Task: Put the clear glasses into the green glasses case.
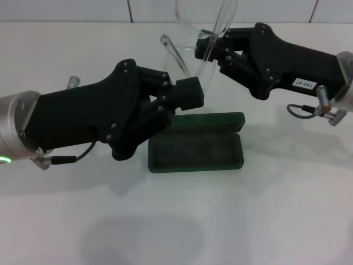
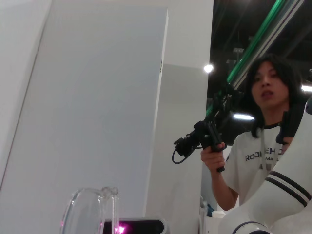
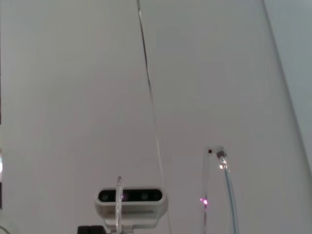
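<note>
- Together we hold the glasses [image 1: 204, 33] aloft: right gripper [image 1: 216, 51] clamps them, left gripper [image 1: 199, 93] clamps just below.
- Beneath, the case [image 1: 196, 150] lies open.

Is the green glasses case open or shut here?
Open. In the head view the green glasses case lies on the table with its lid folded back; its felt-lined tray looks empty.

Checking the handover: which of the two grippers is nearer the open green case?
The left gripper: in the head view it hangs just above the green glasses case. The right gripper is farther back, at the clear glasses.
</note>
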You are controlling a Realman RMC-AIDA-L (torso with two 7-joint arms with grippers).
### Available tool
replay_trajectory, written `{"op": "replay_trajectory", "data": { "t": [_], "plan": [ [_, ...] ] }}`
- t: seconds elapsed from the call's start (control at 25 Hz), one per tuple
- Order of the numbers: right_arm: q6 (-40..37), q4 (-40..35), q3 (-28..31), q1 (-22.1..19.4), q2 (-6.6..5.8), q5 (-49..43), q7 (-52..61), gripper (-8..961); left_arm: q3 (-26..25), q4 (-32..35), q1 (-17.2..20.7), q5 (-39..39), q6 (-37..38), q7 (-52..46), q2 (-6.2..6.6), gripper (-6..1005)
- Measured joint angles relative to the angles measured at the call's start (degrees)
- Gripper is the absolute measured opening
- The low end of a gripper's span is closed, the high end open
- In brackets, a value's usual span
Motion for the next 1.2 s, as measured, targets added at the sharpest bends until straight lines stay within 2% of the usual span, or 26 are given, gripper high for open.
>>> {"op": "replay_trajectory", "data": {
  "t": [0.36,0.8,1.2],
  "plan": [
    [-0.41,-0.02,-0.69,-0.95,0.01,1.39,-0.91,80,0.12,-0.68,-0.22,0.0,0.01,0.14,0.0,26],
    [1.41,-0.07,-5.99,-0.45,-0.02,1.17,-1.01,81,-0.65,-1.92,-0.09,-1.43,-0.26,0.75,0.07,26],
    [2.28,-0.07,-7.48,-0.36,0.0,-0.22,-0.7,80,-2.63,-5.09,-0.84,-2.12,-0.74,0.7,0.18,26]
  ]
}}
